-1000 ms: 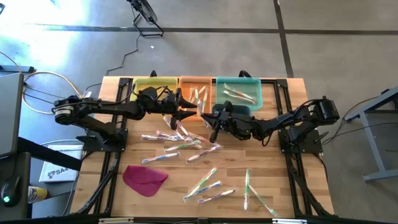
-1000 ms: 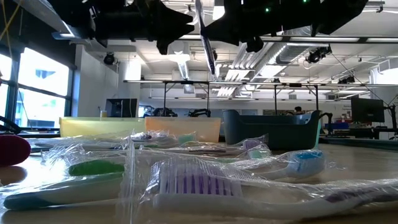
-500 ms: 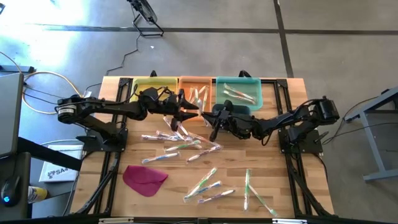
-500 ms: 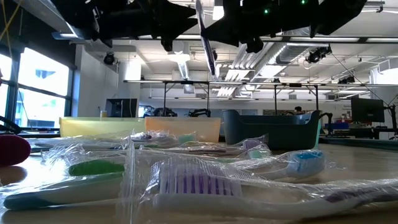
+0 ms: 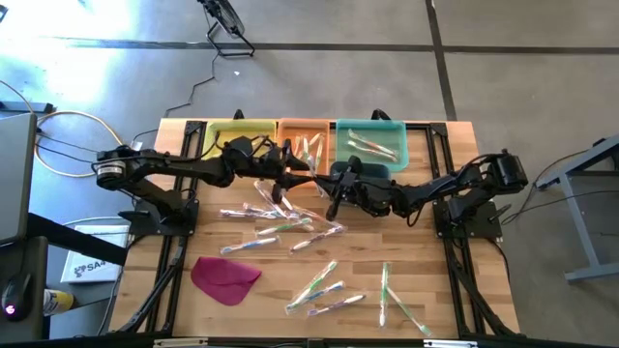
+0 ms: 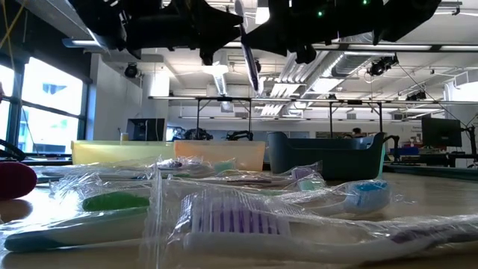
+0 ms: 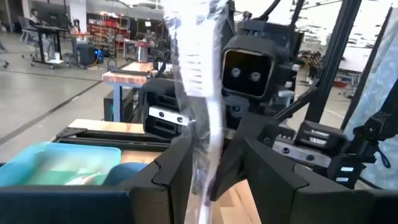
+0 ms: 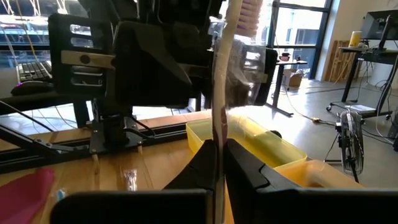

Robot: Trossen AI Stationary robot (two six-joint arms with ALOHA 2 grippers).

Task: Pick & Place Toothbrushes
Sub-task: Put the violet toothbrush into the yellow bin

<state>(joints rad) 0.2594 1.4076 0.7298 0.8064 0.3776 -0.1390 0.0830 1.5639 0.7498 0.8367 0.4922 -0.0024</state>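
One wrapped toothbrush stands upright in the air above the middle of the table, with my right gripper shut on it. My left gripper faces the right gripper from the table's left and is open. Its fingers stand on either side of the same toothbrush. In the high view the two grippers meet just in front of the orange bin, the left gripper beside the right gripper. Several more wrapped toothbrushes lie flat on the table. My right gripper pinches the toothbrush's handle between its two fingers, which come level from the table's right and lie across it. The toothbrush stands upright with its bristle head on top, clear of the table. My left gripper: I cannot tell whether its fingers touch the wrapper.
Yellow, orange and teal bins line the far edge; the orange and teal ones hold toothbrushes. A magenta cloth piece lies near left. More toothbrushes lie near the front edge.
My left gripper has edged toward the table's right, closing in on the toothbrush that my right gripper holds still. The toothbrush has stayed in place and upright.
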